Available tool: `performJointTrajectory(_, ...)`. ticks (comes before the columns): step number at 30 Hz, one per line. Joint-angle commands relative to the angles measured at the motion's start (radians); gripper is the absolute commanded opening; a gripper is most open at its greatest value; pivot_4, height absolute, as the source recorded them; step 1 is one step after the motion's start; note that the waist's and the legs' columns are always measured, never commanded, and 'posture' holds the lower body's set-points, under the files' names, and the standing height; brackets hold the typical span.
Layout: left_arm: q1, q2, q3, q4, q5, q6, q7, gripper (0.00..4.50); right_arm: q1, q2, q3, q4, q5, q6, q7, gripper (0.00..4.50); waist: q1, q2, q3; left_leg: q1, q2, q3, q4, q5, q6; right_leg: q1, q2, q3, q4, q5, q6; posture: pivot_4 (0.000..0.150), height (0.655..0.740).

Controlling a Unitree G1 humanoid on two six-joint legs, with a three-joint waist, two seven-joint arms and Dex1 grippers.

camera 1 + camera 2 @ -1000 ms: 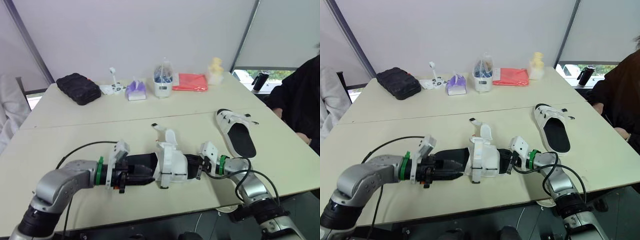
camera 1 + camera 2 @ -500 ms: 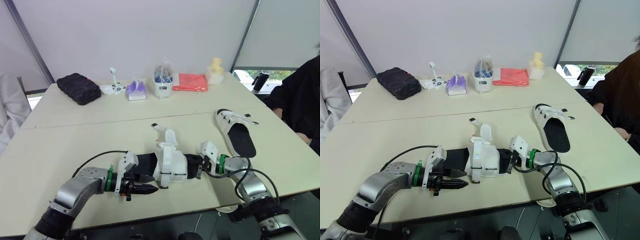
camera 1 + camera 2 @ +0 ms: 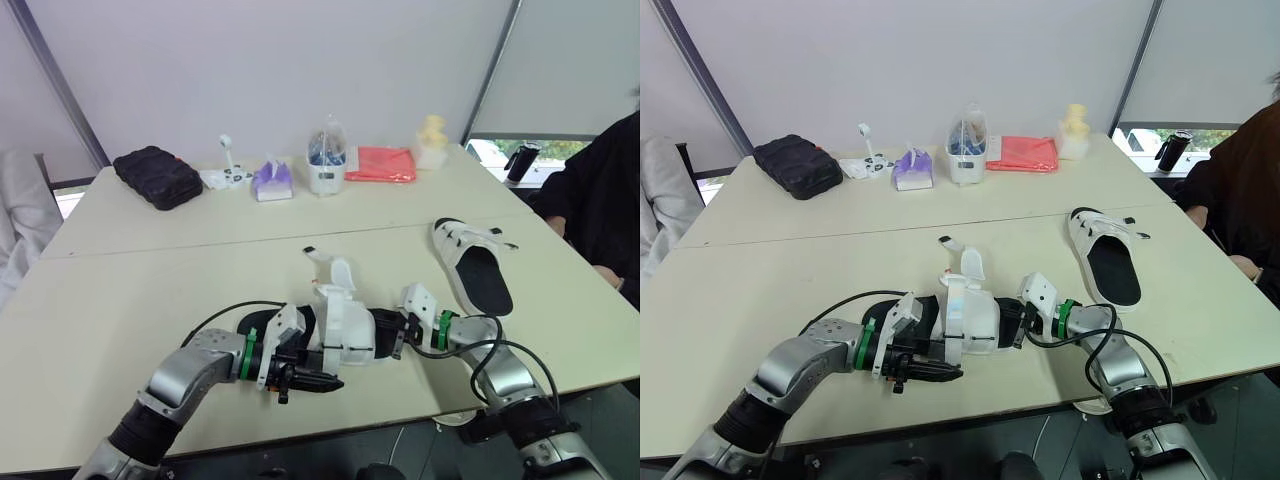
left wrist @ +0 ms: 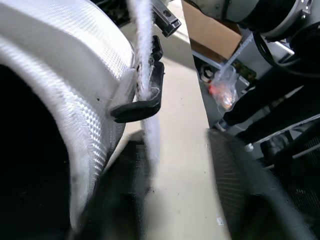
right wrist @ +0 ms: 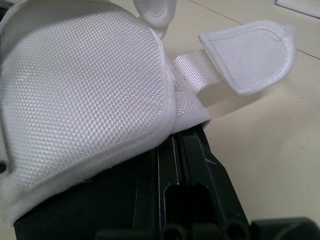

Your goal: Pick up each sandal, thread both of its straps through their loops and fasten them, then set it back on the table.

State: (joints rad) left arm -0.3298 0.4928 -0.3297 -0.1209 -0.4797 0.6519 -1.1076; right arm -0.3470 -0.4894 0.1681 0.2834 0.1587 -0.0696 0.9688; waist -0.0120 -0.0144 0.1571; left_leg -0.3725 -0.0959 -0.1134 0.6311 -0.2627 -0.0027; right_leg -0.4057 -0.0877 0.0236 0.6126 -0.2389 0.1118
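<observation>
A white sandal with a black sole (image 3: 340,322) lies across the near middle of the table. My right gripper (image 3: 394,337) is shut on its right end; in the right wrist view a black finger (image 5: 192,170) sits under the white woven upper (image 5: 85,95), and a loose strap tab (image 5: 250,55) lies beyond. My left gripper (image 3: 318,383) is at the sandal's front side, open, close to a black loop (image 4: 142,102) with a white strap (image 4: 146,60) running through it. The second sandal (image 3: 472,265) lies on the table at the right.
Along the far side stand a black pouch (image 3: 157,176), a purple tissue pack (image 3: 271,181), a white container (image 3: 326,158), a red cloth (image 3: 380,164) and a yellow object (image 3: 431,142). A person in black (image 3: 600,190) sits at the right edge.
My left gripper has moved right along the sandal's front side, from its left end to the strap loop. The right gripper and sandal have stayed put.
</observation>
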Motion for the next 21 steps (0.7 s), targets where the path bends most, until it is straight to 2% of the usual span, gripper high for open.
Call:
performJointTrajectory(1, -0.008, 0.013, 0.009, -0.046, -0.02, 0.023, -0.015, 0.09, 0.036, -0.002, 0.051, 0.051, -0.059, 0.048, 0.004, 0.0, 0.0, 0.0, 0.0, 0.0, 0.0, 0.0, 0.0, 0.0, 0.0, 0.0, 0.0, 0.0, 0.0, 0.0, 0.0, 0.15, 0.74)
performJointTrajectory(4, 0.005, 0.034, 0.025, -0.1, -0.075, 0.085, -0.032, 0.09, 0.028, -0.003, 0.051, 0.062, -0.062, 0.044, 0.004, 0.0, -0.001, 0.0, 0.0, 0.0, 0.0, 0.0, 0.0, 0.0, 0.0, 0.0, 0.0, 0.0, 0.0, 0.0, 0.0, 0.15, 0.74)
performJointTrajectory(13, 0.006, 0.159, 0.155, -0.333, -0.432, 0.389, -0.084, 0.09, -0.009, -0.002, 0.051, 0.113, -0.069, 0.024, 0.008, 0.0, -0.004, 0.0, 0.0, 0.0, 0.001, 0.0, 0.0, 0.0, 0.0, 0.0, 0.0, 0.0, 0.0, 0.0, 0.0, 0.15, 0.74)
performJointTrajectory(15, -0.028, 0.153, 0.205, -0.344, -0.522, 0.435, -0.063, 0.09, -0.013, -0.001, 0.052, 0.121, -0.07, 0.02, 0.008, 0.0, -0.004, 0.0, 0.0, 0.0, 0.001, 0.0, 0.0, 0.0, 0.0, 0.0, 0.0, 0.0, 0.0, 0.0, 0.0, 0.15, 0.74)
performJointTrajectory(18, -0.066, 0.112, 0.241, -0.317, -0.574, 0.469, 0.004, 0.09, -0.018, 0.0, 0.053, 0.131, -0.071, 0.015, 0.008, 0.0, -0.006, 0.0, 0.0, 0.0, 0.001, 0.0, 0.0, 0.0, 0.0, 0.0, 0.001, 0.0, 0.0, 0.0, 0.0, 0.15, 0.74)
performJointTrajectory(21, -0.17, -0.022, 0.308, -0.148, -0.587, 0.486, 0.17, 0.09, -0.023, 0.008, 0.057, 0.136, -0.072, 0.011, 0.004, 0.0, -0.001, 0.0, 0.0, 0.0, 0.001, 0.0, 0.0, 0.0, 0.0, 0.0, 0.001, 0.0, 0.0, 0.0, 0.001, 0.15, 0.74)
